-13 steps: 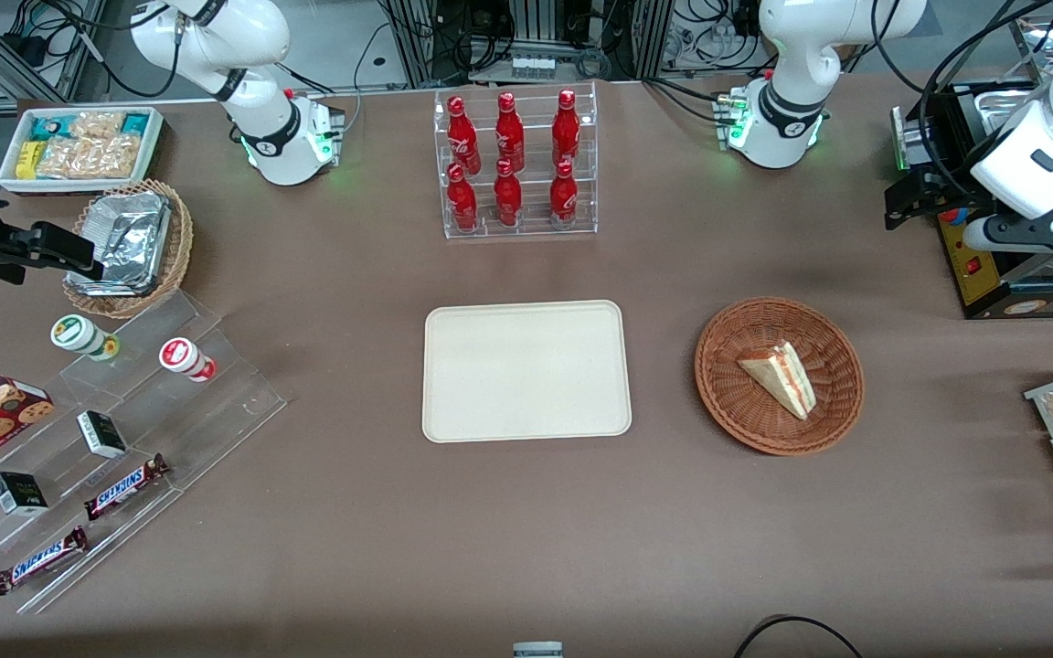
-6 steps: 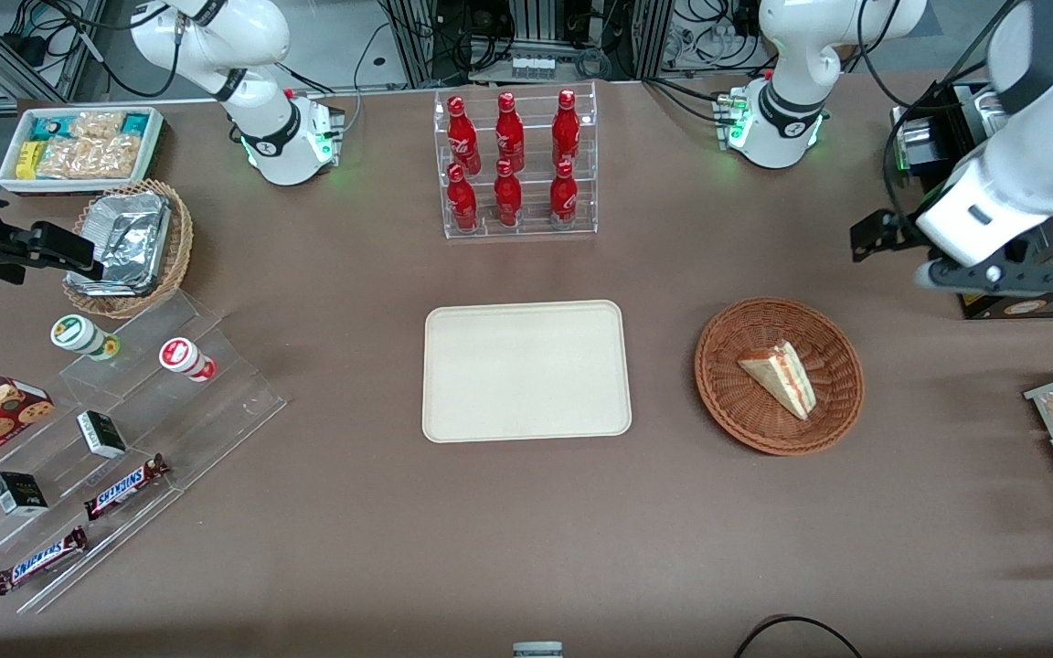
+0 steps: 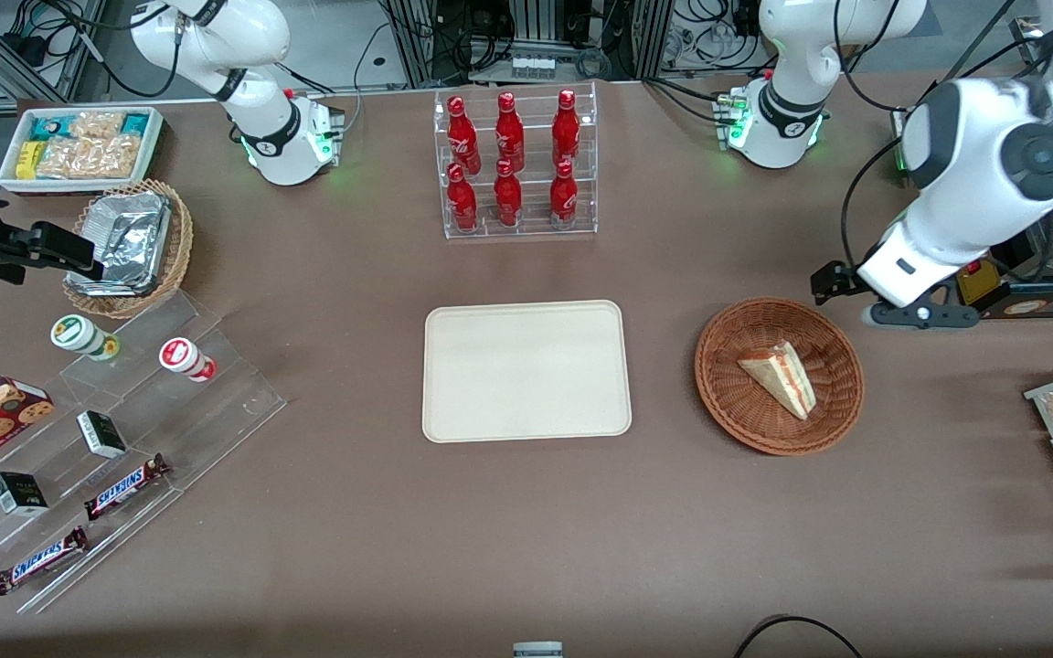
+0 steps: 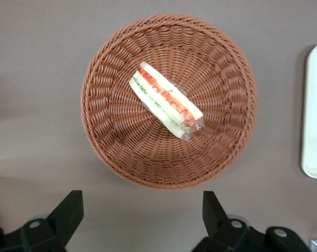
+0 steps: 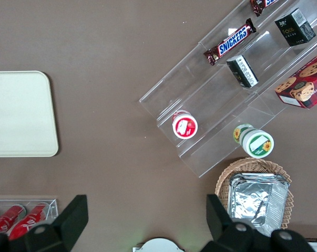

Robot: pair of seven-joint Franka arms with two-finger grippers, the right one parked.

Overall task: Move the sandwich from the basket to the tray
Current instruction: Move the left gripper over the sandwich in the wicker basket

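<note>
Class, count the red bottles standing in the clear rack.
6 red bottles in the clear rack: three on the upper row, three on the lower row nearer the front camera. None looks hidden.

My working arm is glossy white with rounded shells, a dark grey disc capping one joint and black cables looping off it; its base glows green. My gripper (image 4: 142, 220) is matte black: two wedge-shaped fingers (image 4: 68, 210) set wide apart, with silver screws just beneath them

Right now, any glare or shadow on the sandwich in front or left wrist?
Front view: sandwich evenly lit in the basket, no glare. Left wrist view: small glint on its wrap, soft shadow band on the table beside the open gripper.
</note>
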